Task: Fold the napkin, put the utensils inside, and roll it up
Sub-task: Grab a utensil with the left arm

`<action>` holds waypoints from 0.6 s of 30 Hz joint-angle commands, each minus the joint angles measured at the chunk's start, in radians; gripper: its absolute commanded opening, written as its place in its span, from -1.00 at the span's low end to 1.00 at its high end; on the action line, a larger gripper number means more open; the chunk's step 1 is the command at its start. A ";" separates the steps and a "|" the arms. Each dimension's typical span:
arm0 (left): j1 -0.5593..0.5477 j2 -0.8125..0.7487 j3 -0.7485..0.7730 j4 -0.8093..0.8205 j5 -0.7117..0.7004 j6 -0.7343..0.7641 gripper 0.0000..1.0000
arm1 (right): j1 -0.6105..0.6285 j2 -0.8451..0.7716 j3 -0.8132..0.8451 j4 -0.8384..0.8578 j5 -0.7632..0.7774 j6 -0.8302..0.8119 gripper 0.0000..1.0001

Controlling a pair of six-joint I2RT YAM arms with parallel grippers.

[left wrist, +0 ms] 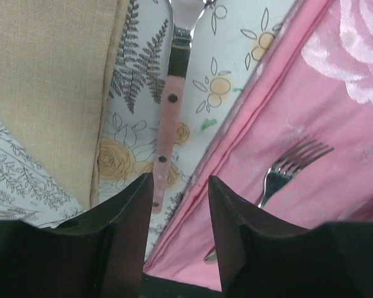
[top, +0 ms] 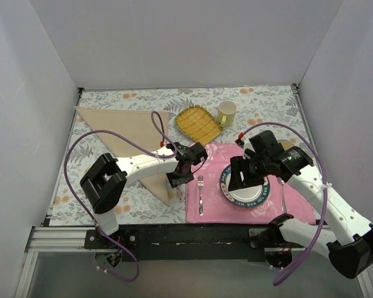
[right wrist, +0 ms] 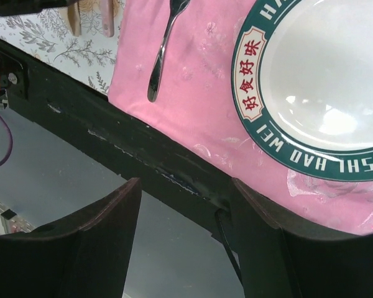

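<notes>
The beige napkin (top: 127, 133) lies folded into a triangle at the left; its edge shows in the left wrist view (left wrist: 50, 93). A utensil with a pink dotted handle (left wrist: 165, 124) lies on the tablecloth between the napkin and the pink placemat (left wrist: 311, 105). A silver fork (top: 200, 194) lies on the placemat, also seen in the left wrist view (left wrist: 292, 164) and the right wrist view (right wrist: 165, 49). My left gripper (left wrist: 179, 186) is open and empty, low over the pink handle's end (top: 180, 180). My right gripper (right wrist: 186, 186) is open and empty above the plate's near side (top: 239, 180).
A white plate with a green rim (top: 244, 187) sits on the placemat (top: 205, 214), with a thin silver utensil (top: 283, 198) to its right. A yellow checked cloth (top: 199, 123) and a cream cup (top: 226, 113) stand at the back. The black table edge (right wrist: 143, 149) runs below the right gripper.
</notes>
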 commanded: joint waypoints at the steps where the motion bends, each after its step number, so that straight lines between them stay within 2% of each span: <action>1: 0.044 0.041 -0.021 0.075 -0.022 -0.012 -0.18 | -0.006 -0.040 -0.006 -0.042 -0.017 -0.009 0.33; 10: 0.070 0.105 -0.007 0.104 -0.022 0.054 -0.14 | -0.007 -0.085 -0.013 -0.059 -0.016 -0.013 0.33; 18: 0.079 0.105 -0.044 0.117 -0.029 0.043 -0.30 | -0.007 -0.086 -0.012 -0.054 -0.019 -0.012 0.33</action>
